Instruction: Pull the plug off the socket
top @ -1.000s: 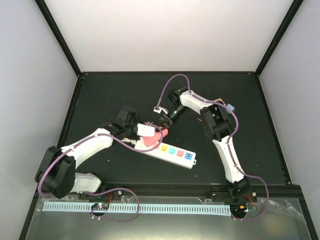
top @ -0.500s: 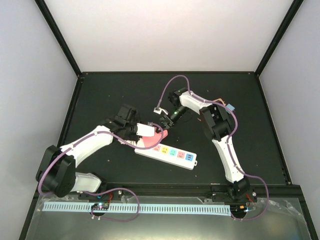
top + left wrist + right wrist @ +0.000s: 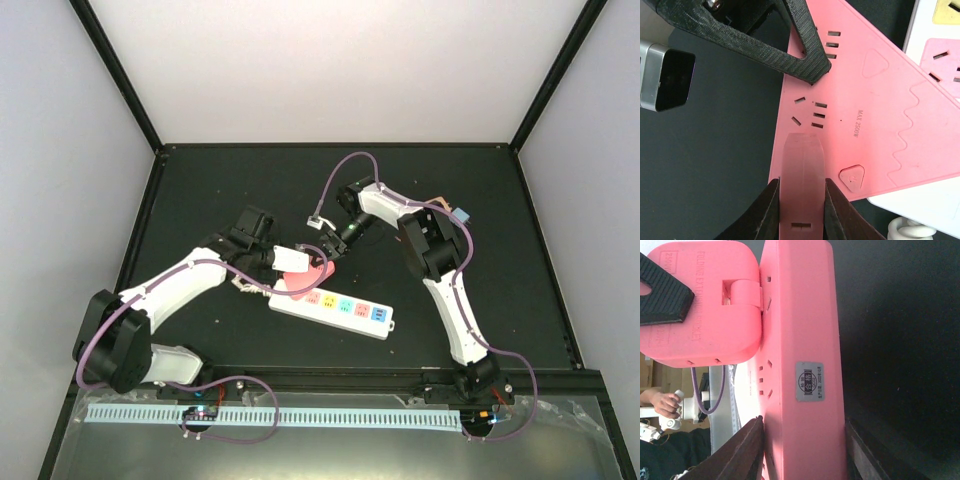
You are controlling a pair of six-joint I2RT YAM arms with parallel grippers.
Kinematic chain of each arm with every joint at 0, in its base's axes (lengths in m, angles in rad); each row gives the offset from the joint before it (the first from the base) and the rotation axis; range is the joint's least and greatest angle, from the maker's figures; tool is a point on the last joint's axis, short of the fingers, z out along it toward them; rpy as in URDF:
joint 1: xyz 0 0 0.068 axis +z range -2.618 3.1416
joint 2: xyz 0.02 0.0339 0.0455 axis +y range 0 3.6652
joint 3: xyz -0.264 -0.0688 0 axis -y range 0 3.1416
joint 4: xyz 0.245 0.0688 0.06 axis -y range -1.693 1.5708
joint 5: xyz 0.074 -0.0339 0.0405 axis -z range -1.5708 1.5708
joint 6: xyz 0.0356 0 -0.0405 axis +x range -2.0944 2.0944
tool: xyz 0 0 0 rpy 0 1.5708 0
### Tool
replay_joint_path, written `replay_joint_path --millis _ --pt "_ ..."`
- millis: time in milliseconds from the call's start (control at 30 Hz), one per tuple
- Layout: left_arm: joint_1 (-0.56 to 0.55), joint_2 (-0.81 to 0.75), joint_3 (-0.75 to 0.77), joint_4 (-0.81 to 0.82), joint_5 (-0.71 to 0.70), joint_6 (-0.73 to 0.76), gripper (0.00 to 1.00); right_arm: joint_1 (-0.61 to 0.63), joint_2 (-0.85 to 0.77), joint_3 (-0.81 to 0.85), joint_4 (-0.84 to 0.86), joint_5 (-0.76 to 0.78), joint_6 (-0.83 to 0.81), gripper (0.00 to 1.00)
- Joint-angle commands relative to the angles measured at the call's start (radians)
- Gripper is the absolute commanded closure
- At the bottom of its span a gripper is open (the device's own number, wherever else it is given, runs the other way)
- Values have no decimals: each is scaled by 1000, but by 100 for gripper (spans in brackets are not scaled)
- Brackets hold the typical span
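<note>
The socket, a long white power strip (image 3: 335, 307) with coloured outlets, lies flat on the black table; its yellow and pink outlets show in the left wrist view (image 3: 940, 35). A pink plug block (image 3: 312, 273) sits at its far-left end, partly over its edge. My left gripper (image 3: 297, 268) is shut on a narrow pink tab (image 3: 801, 185) of that block (image 3: 855, 100). My right gripper (image 3: 328, 249) is shut on the block's thick side (image 3: 802, 365), which carries a silver label. A flat pink hinged part (image 3: 700, 305) folds off it.
A coiled white cord (image 3: 907, 230) lies beside the strip's left end (image 3: 250, 285). Black frame posts and grey walls bound the table (image 3: 200, 190). A perforated white rail (image 3: 300, 415) runs along the near edge.
The pink block and both grippers have moved slightly up and away from the strip, uncovering more of the strip's left end and one more outlet.
</note>
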Motion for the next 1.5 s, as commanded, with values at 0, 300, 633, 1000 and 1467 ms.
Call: replay_joint_path --millis 0,300,633,1000,1467 --pt "-4 -1 61 -7 72 -28 98 21 36 19 39 40 -13 80" --pt "-4 -15 94 -24 66 -23 98 22 31 -11 73 63 5 89" --pt "-5 -27 108 -41 75 -20 99 22 34 -39 104 84 15 95" --pt "-6 -51 120 -56 86 -2 98 21 35 -53 126 113 36 98" --pt "-5 -111 159 -85 77 33 98 21 31 -68 142 126 48 98"
